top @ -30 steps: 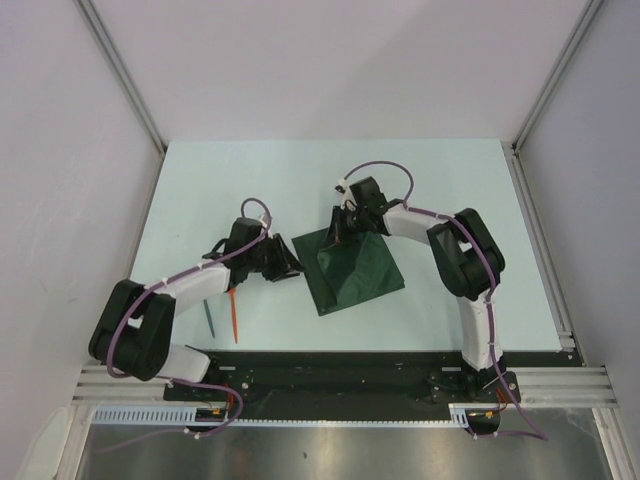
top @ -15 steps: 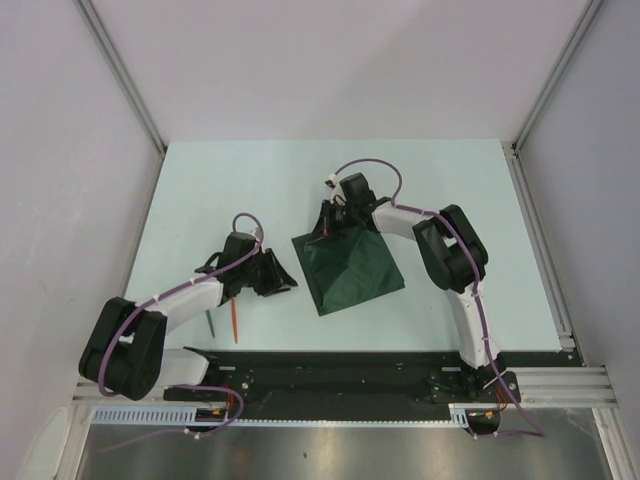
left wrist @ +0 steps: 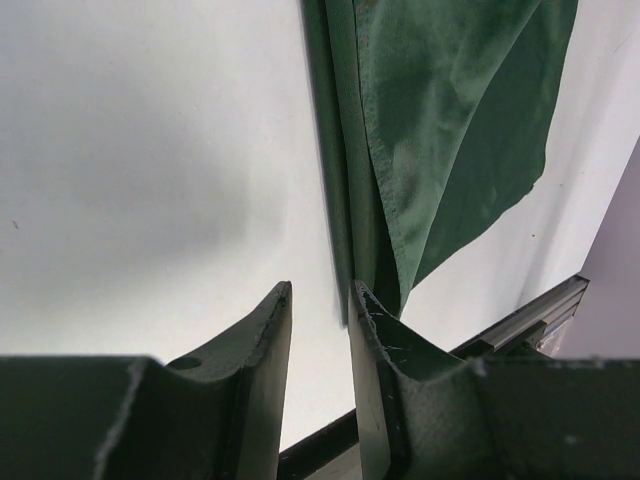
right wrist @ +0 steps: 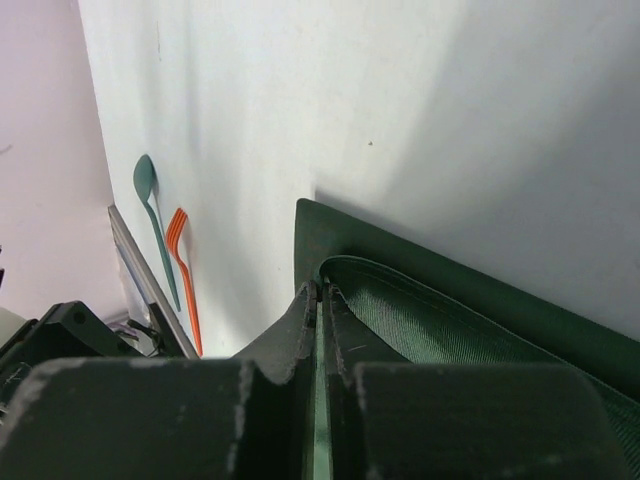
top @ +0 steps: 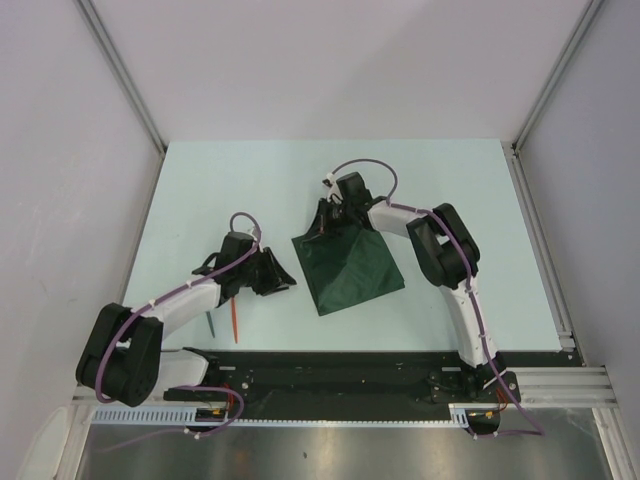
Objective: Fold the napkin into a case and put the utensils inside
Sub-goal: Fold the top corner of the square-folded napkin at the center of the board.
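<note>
Napkin (top: 355, 270) lies in the middle of the table (top: 230, 190), its far corner pinched tight in the right tool (top: 326, 226), while the left tool (top: 289, 281) hovers parted and empty just off its left edge.

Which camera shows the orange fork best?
The right wrist view: the orange fork shows its prongs and handle clearly, beside the teal spoon. The top view shows only a thin orange line near the left arm. The left wrist view misses it.

The left arm lies low with its elbow bent, and the left gripper (left wrist: 320, 295) has its fingers a little apart. The right arm folds sharply at the elbow; the right gripper (right wrist: 318, 292) pinches the napkin (right wrist: 450, 330) edge between its closed fingertips.
</note>
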You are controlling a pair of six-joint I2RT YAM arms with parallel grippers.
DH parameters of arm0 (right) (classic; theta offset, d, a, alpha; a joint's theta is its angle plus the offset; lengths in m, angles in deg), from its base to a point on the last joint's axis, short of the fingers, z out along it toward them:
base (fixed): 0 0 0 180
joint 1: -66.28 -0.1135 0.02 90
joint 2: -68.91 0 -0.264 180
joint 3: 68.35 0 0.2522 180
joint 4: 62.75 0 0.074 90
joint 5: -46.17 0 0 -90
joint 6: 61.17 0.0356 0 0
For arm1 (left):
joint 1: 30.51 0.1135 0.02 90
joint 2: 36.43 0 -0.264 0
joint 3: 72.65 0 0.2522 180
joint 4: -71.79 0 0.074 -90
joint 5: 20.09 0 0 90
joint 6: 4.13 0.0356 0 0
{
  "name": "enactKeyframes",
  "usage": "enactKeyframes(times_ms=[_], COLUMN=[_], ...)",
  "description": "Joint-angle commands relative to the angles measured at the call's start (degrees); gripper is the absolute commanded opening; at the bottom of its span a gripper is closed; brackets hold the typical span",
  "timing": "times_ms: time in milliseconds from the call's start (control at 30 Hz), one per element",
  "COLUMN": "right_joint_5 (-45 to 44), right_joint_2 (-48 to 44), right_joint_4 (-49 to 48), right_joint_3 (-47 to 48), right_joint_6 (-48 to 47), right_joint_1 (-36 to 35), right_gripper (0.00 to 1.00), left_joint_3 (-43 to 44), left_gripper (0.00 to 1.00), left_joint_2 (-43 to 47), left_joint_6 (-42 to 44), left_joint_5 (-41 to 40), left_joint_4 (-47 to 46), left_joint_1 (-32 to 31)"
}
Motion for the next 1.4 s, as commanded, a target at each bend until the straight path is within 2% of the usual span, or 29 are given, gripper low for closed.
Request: enactKeyframes(times_ms=[0, 167, 300, 400, 567, 633, 700, 767, 900, 933, 1033, 1233, 1367], right_joint_5=[1.57, 1.74, 2.35, 3.24, 2.97, 3.06, 2.36, 0.87, 1.91, 2.44, 3.94, 6.14, 6.40], right_joint_2=[1.32, 1.76, 2.11, 0.80, -5.96, -8.51, -13.41, -16.24, -20.20, -20.65, -21.00, -17.75, -16.70], right_joint_4=[-1.59, -0.90, 0.25, 2.88, 10.24, 11.32, 9.84, 9.57, 8.34, 7.12, 4.04, 2.54, 1.92], right_joint_3=[2.87, 3.83, 5.06, 7.43, 10.95, 9.03, 3.00, -0.72, -7.40, -10.20, -13.64, -13.92, -13.83], right_joint_6=[0.32, 0.05, -0.91, -2.14, -6.09, -6.80, -7.41, -8.29, -9.62, -9.35, -9.26, -9.35, -9.35], right_joint_1=[-0.29, -0.38, -0.47, -0.38, 1.46, 4.08, 6.02, 9.28, 14.20, 14.90, 17.37, 19.22, 19.39], right_gripper=[0.07, 0.14, 0.28, 0.33, 0.41, 0.41, 0.41, 0.41, 0.39, 0.38, 0.37, 0.35, 0.34], left_joint_3=[-0.20, -0.12, 0.23, 1.63, 11.20, 16.90, 20.00, 24.56, 34.41, 36.95, 39.69, 39.96, 40.05], left_gripper=[0.34, 0.34, 0.35, 0.38, 0.42, 0.47, 0.54, 0.56, 0.42, 0.42, 0.43, 0.48, 0.43], left_joint_2=[0.88, 0.09, -0.26, -1.58, -6.76, -10.18, -13.16, -15.54, -24.50, -27.13, -29.88, -32.25, -34.27], left_joint_6=[0.14, 0.22, 0.22, 0.31, 3.29, 4.88, 5.93, 7.16, 11.99, 12.44, 12.88, 13.23, 13.32], left_joint_5=[-0.28, 0.24, 0.33, 1.73, 2.18, 0.61, -0.98, -4.40, -8.02, -8.19, -8.28, -9.33, -9.34], left_joint_4=[-0.35, -0.88, -1.23, -2.63, -1.32, 1.65, 3.68, 4.74, 11.67, 11.86, 12.12, 12.56, 11.77], left_joint_1=[0.43, 0.43, 0.43, 0.43, 0.08, 0.08, -0.10, -0.19, -0.19, -0.19, -0.19, -0.19, -0.19])
